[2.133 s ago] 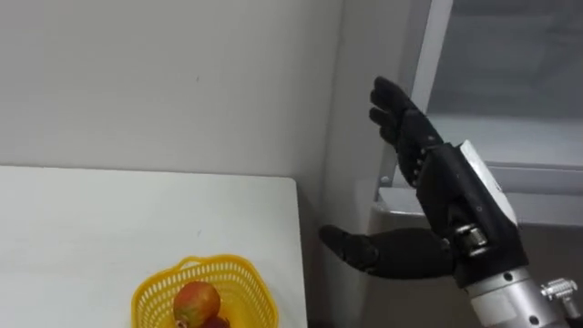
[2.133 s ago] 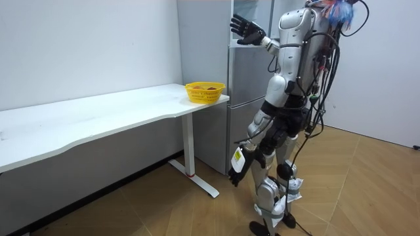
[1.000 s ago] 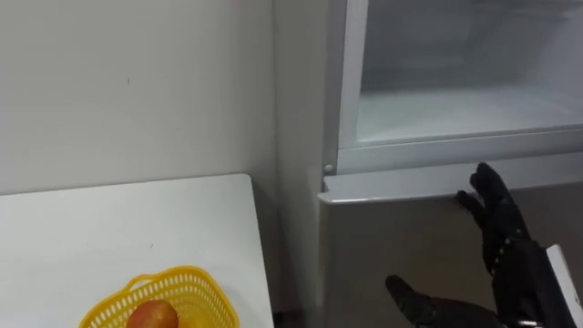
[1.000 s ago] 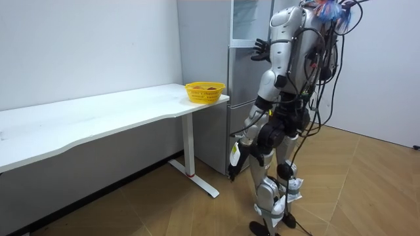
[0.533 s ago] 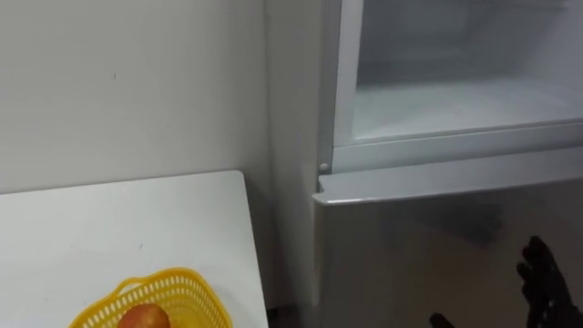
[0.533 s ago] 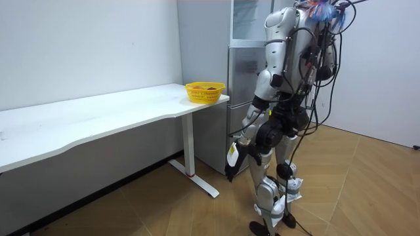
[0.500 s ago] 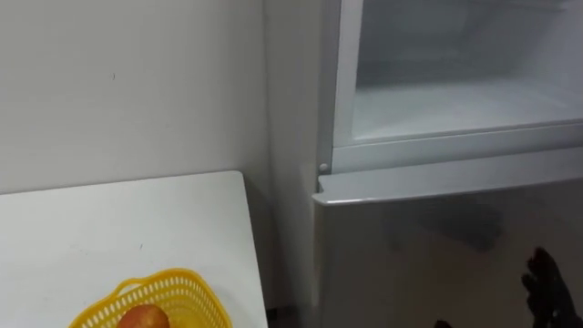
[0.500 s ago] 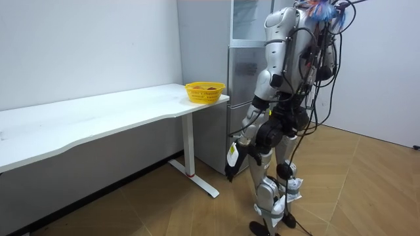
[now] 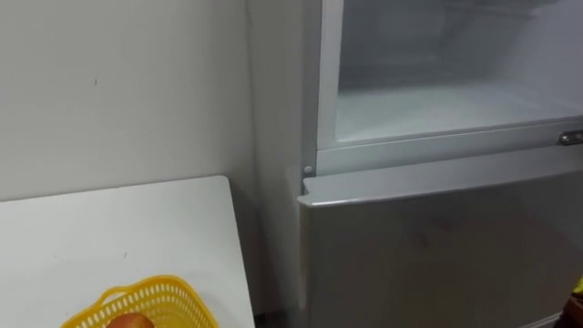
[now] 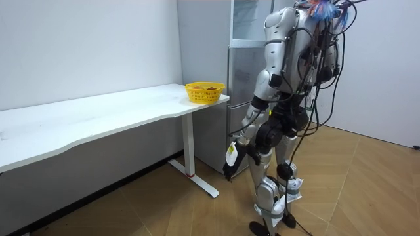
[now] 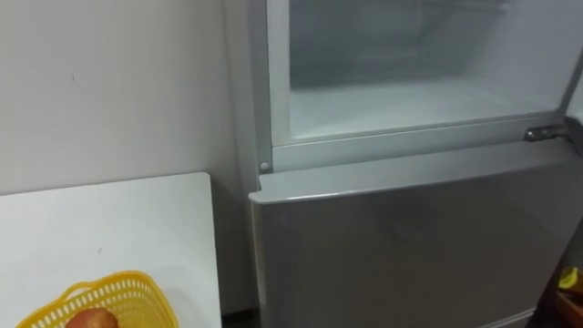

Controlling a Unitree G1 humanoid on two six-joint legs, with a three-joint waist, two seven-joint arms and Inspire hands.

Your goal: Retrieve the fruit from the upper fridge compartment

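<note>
The fridge's upper compartment (image 9: 437, 100) stands open straight ahead of me. The part of its white shelf I see is bare. Below it the silver lower door (image 9: 437, 246) is closed. In the room view I stand upright close in front of the fridge (image 10: 244, 39). My left hand (image 10: 228, 170) hangs low beside my leg on the room view's left, with relaxed fingers and nothing in it.
A white table (image 9: 109, 237) meets the fridge's left side. A yellow basket (image 9: 146, 305) with a reddish fruit (image 9: 127, 321) sits near the table's right end. A metal hinge (image 9: 570, 138) sticks out at the compartment's lower right corner. Wooden floor (image 10: 367, 190) lies behind me.
My right hand has dropped from in front of the fridge and left the eye view at the lower right. The eye view has shifted a little, so the fridge sits further left.
</note>
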